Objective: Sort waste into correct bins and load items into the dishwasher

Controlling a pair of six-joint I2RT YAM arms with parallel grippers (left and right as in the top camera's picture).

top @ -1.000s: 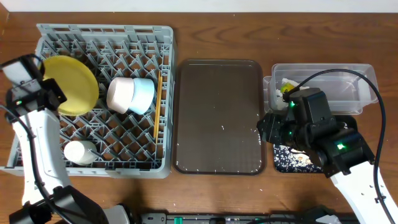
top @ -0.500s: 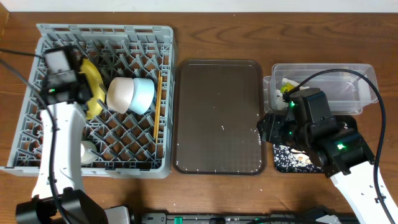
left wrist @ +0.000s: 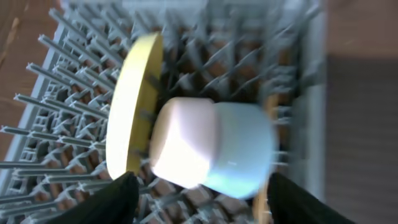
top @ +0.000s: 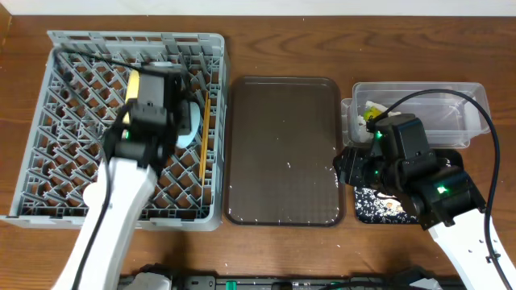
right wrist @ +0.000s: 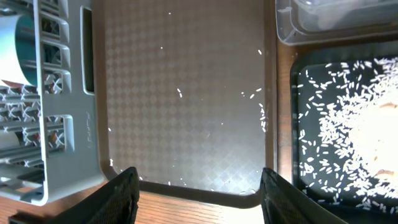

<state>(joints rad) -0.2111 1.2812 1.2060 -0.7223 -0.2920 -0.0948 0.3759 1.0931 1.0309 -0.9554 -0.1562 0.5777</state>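
Note:
In the left wrist view the yellow plate point(left wrist: 134, 106) stands on edge in the dishwasher point(left wrist: 56, 118), with the white bowl point(left wrist: 183, 143) and the light blue bowl point(left wrist: 245, 149) lying beside it. My left gripper point(left wrist: 202, 205) hangs open above them and holds nothing. From overhead the left gripper point(top: 157, 84) covers most of them; a plate edge point(top: 131, 83), part of the blue bowl point(top: 190, 121) and the chopsticks point(top: 203, 137) show. My right gripper point(right wrist: 199, 199) is open and empty over the right edge of the brown tray point(right wrist: 186, 93).
Rice grains are scattered on the brown tray point(top: 282, 149) and heaped in the black tray point(right wrist: 348, 124). The clear tub point(top: 427, 113) at the back right holds a green-and-yellow wrapper point(top: 372, 109) and white paper. The right arm covers most of the black tray point(top: 372, 208).
The left arm swung right across the dishwasher from its left edge and its gripper opened, leaving the plate on edge. The right arm has not moved.

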